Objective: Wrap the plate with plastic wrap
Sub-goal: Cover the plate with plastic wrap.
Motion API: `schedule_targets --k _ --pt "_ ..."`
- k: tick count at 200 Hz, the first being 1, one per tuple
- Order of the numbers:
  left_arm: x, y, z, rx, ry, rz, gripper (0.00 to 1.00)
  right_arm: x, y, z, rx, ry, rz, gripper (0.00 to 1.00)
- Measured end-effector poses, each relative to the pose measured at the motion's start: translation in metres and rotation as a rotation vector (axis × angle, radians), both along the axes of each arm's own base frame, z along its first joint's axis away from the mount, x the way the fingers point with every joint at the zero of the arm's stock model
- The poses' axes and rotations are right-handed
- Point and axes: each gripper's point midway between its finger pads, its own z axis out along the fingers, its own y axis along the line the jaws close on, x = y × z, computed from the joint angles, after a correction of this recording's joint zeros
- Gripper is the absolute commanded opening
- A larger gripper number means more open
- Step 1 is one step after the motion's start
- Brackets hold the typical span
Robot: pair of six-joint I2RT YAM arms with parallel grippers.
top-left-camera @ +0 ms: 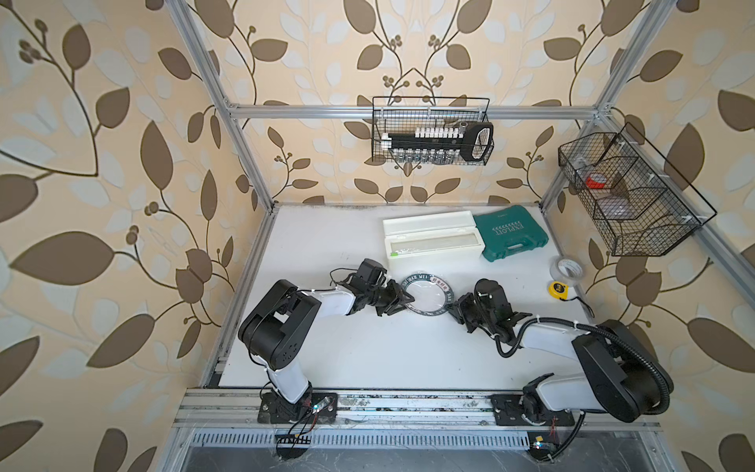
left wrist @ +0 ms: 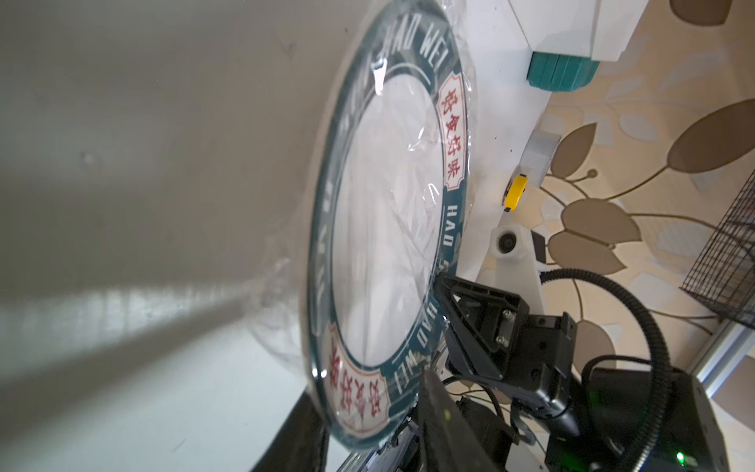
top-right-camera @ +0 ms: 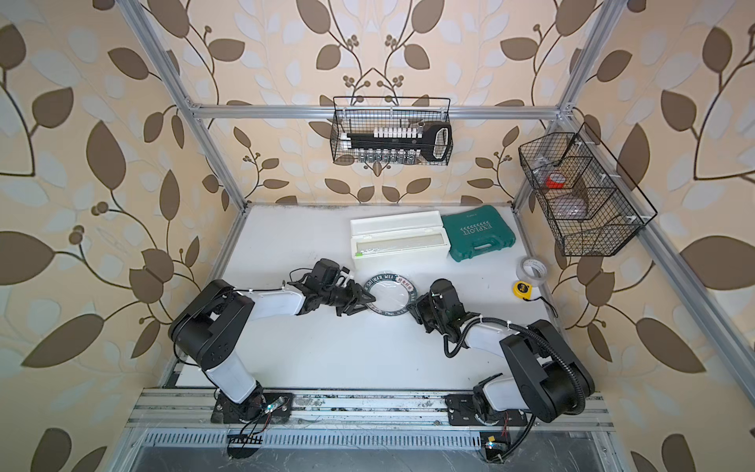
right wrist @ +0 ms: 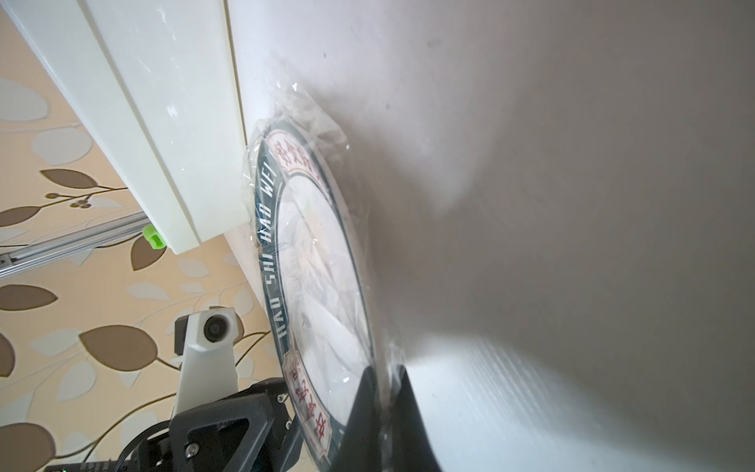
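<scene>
My right hand [top-left-camera: 454, 305] is clamped on the plastic wrap at the plate's right rim. My left hand [top-left-camera: 404, 301] has its jaws apart, astride the left rim. Crinkled plastic wrap [left wrist: 412, 143] covers the plate, central on the desk [top-left-camera: 388, 355]. A dispenser box [top-left-camera: 433, 241] lies just beyond, with bare white surface nearer. Leaf-patterned walls [top-left-camera: 122, 204] stand around.

Both top views hang high over the near edge, looking steeply down on the whole table [top-left-camera: 388, 347] and the walls [top-left-camera: 102, 163], nearly alike. The wrist cameras sit low and very close, looking edge-on across the plate [left wrist: 380, 229] from opposite sides; the left view catches the right camera [left wrist: 508, 243], the right view the left camera [right wrist: 216, 327].
</scene>
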Motion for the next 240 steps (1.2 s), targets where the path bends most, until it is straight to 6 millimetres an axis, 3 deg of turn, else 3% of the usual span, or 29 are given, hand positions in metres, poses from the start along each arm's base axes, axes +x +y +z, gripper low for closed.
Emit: schedule_targets --k 59,110,175,200,221,240 --pt "0.0 0.004 -0.017 0.003 0.028 0.044 0.18 -0.02 0.02 0.001 0.053 0.029 -0.063 0.0" --pt "-0.002 0.004 -0.028 -0.013 0.01 0.039 0.13 -0.031 0.031 -0.001 0.086 0.037 -0.088 0.0" --pt "-0.003 0.002 -0.027 -0.039 -0.085 -0.054 0.03 -0.044 0.02 -0.011 -0.018 0.063 0.013 0.48" --pt "-0.004 0.001 -0.031 -0.038 -0.104 -0.11 0.03 -0.042 0.01 -0.007 -0.089 0.043 0.091 0.58" --pt "-0.001 -0.004 -0.029 -0.02 -0.123 -0.182 0.11 -0.034 -0.011 -0.002 -0.196 0.02 0.148 0.61" --pt "0.005 -0.003 -0.035 0.064 -0.111 -0.222 0.28 -0.019 -0.029 0.01 -0.305 -0.02 0.207 0.61"
